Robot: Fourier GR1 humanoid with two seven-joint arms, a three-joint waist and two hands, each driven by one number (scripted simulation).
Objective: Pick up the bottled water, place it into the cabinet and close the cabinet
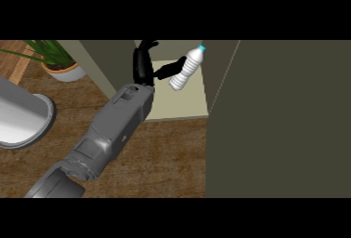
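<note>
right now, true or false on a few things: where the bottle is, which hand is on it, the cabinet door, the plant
1. The bottled water is lying flat on the counter. False: it is held up at the open cabinet.
2. The bottle's cap is blue. True.
3. The left hand is at the bottle. True.
4. The right hand is holding the cabinet door. False: no right hand shows.
5. A potted plant stands at the upper left. True.
</note>
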